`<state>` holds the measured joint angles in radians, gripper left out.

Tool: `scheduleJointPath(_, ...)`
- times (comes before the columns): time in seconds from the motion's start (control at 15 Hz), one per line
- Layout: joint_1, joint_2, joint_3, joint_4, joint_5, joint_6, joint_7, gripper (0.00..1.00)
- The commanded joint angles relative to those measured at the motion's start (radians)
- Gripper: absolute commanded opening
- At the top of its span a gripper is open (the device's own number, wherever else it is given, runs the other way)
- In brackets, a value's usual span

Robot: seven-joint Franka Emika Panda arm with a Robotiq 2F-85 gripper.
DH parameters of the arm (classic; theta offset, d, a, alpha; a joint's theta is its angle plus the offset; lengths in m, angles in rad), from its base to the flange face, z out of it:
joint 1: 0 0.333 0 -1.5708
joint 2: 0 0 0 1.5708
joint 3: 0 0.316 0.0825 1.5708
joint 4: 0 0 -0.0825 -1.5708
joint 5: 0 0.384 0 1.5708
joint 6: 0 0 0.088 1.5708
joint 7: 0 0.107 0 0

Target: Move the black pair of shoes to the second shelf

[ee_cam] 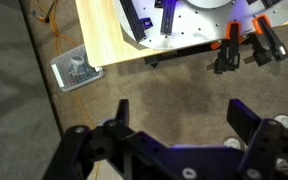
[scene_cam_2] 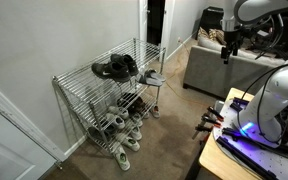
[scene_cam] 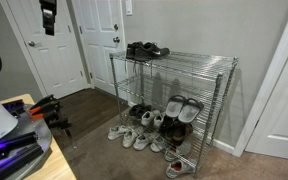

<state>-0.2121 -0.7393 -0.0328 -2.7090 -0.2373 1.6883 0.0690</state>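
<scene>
Gripper [ee_cam: 179, 112] hangs jaws apart, well away from the black pair of shoes [scene_cam: 146, 50] atop the rack [scene_cam: 199, 60].

White sneakers [scene_cam: 134, 137] lie on the brown floor [scene_cam: 92, 128].

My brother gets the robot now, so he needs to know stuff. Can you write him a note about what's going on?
Gripper: open, holding nothing, high up and far from the rack.
Black shoes: side by side on the rack's top tier.
Second shelf: a pair of grey slide sandals seen on it.
Done: nothing yet.
Left: bring the gripper to the rack, pick up the black shoes, and put both on the second shelf.
</scene>
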Motion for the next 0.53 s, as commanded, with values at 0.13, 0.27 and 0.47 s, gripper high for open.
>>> scheduleJointPath(0.13,0.117,0.097,0.053,0.043,0.082,0.067,0.074,1.0)
scheduleJointPath(0.27,0.176,0.173,0.093,0.063,0.17,0.184,0.136,1.0)
scheduleJointPath(0.47,0.228,0.317,0.148,0.093,0.259,0.452,0.222,1.0)
